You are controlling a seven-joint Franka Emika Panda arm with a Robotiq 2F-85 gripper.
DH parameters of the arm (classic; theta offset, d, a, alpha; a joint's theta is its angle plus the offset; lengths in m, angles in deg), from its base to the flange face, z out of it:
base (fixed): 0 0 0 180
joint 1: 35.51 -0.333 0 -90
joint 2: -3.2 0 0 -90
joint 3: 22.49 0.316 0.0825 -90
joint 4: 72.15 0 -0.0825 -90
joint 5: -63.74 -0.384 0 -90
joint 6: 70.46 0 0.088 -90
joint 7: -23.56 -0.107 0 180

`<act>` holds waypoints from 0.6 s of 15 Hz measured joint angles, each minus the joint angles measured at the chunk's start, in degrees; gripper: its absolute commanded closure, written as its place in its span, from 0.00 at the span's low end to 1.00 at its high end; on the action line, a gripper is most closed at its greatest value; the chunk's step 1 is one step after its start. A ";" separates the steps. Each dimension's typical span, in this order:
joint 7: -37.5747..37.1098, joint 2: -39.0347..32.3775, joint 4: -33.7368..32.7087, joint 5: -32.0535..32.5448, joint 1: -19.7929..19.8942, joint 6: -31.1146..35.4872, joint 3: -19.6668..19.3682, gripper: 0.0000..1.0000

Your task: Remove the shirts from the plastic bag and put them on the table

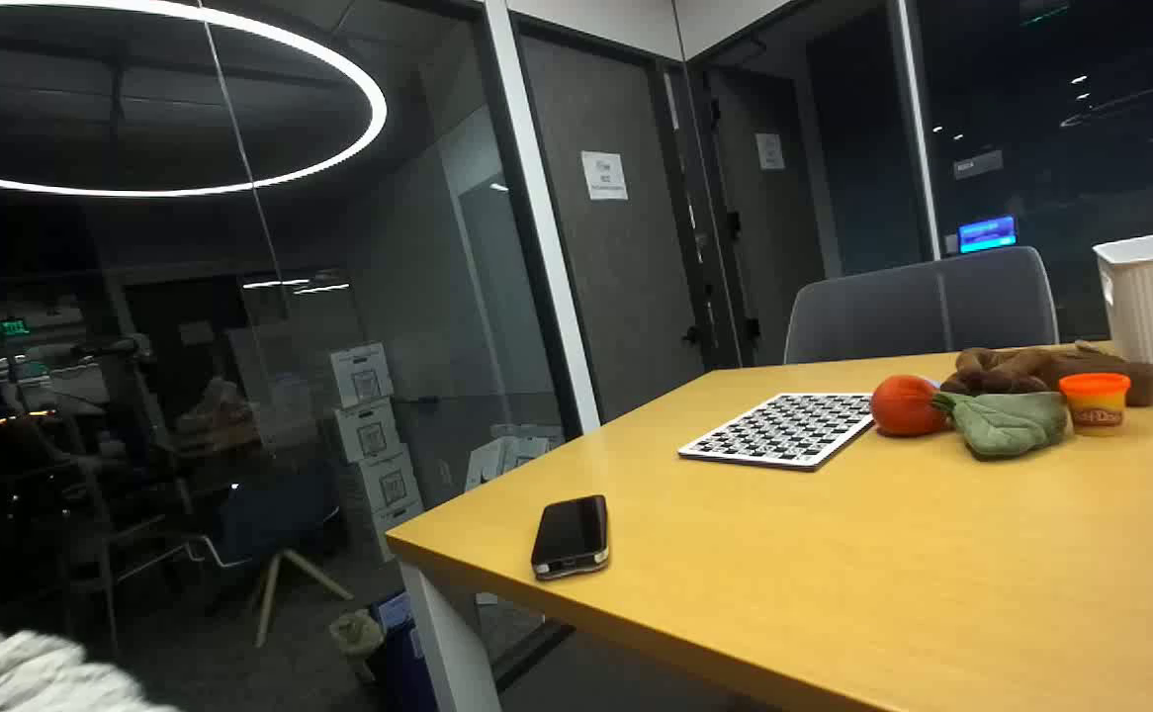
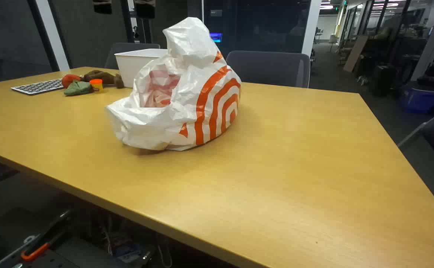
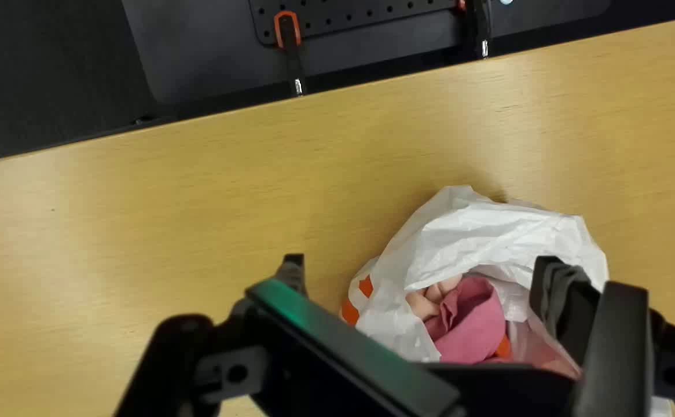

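A white plastic bag with orange stripes (image 2: 191,100) stands on the light tan table (image 2: 295,167), its mouth open. Pinkish cloth (image 2: 161,87) shows inside it. In the wrist view the bag (image 3: 488,237) lies below my gripper (image 3: 420,263), with a folded pink shirt (image 3: 473,324) and peach cloth (image 3: 424,304) visible in its mouth. My gripper is open, with nothing between the fingertips. The right finger overlaps the bag in the picture, and the left is over table. In an exterior view only the two dark fingertips (image 2: 124,7) show, high at the top edge, above the bag.
A white bin (image 2: 139,65) stands behind the bag. Near it are a brown plush (image 1: 1021,371), a red-orange ball (image 1: 908,405), a green leaf-shaped item (image 1: 1012,425), a Play-Doh tub (image 1: 1096,405) and a checkered board (image 1: 784,430). A phone (image 1: 572,537) lies near the table corner.
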 measured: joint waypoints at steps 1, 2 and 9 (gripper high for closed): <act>0.00 0.03 -0.19 0.00 0.00 0.09 0.01 0.00; 0.00 0.13 -0.51 0.00 0.00 0.09 0.01 0.00; 0.00 0.23 -0.67 0.00 -0.02 0.06 0.11 0.00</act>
